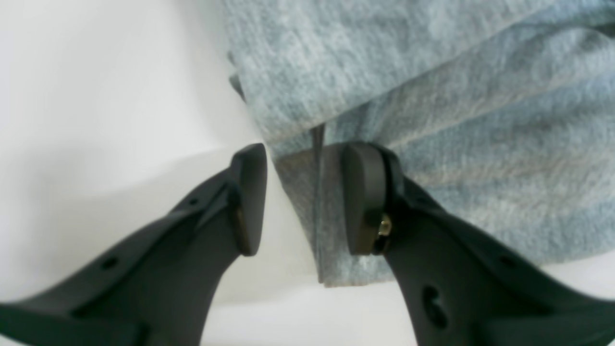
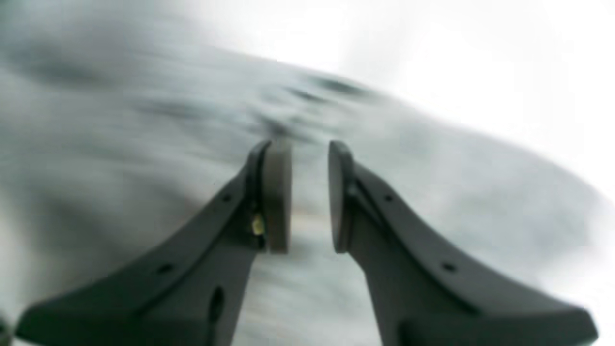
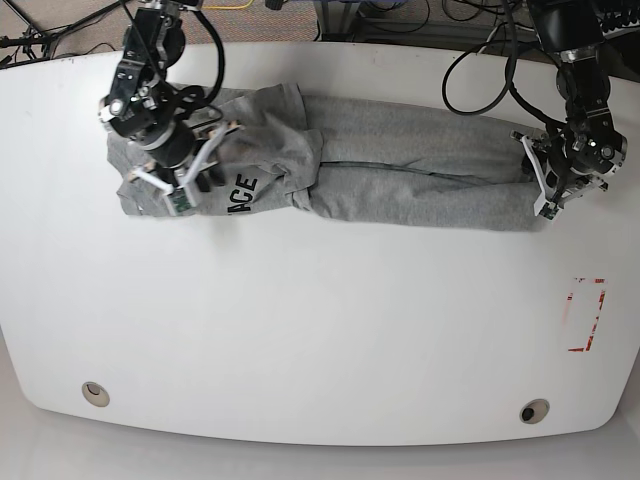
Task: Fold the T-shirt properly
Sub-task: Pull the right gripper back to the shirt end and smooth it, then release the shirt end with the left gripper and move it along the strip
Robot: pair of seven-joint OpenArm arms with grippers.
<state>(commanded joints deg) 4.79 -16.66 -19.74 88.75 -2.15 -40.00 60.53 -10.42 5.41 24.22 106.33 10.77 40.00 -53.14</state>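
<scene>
Base view shows the T-shirt (image 3: 400, 170) stretched as a long, narrow grey band across the far half of the white table (image 3: 320, 330), running from one arm to the other. At its left end the right gripper (image 3: 190, 170) sits over the bunched cloth, just beside black letters printed on the fabric; at its right end the left gripper (image 3: 545, 185) meets the shirt's edge. A red outlined mark (image 3: 585, 315) lies on the table near the right edge, well apart from the shirt. The left wrist view adds what the base view cannot: the left gripper (image 1: 302, 199) is parted, a hemmed grey fold hanging between its pads. The right wrist view, blurred, shows the right gripper (image 2: 310, 197) narrowly parted above grey cloth, gripping nothing.
</scene>
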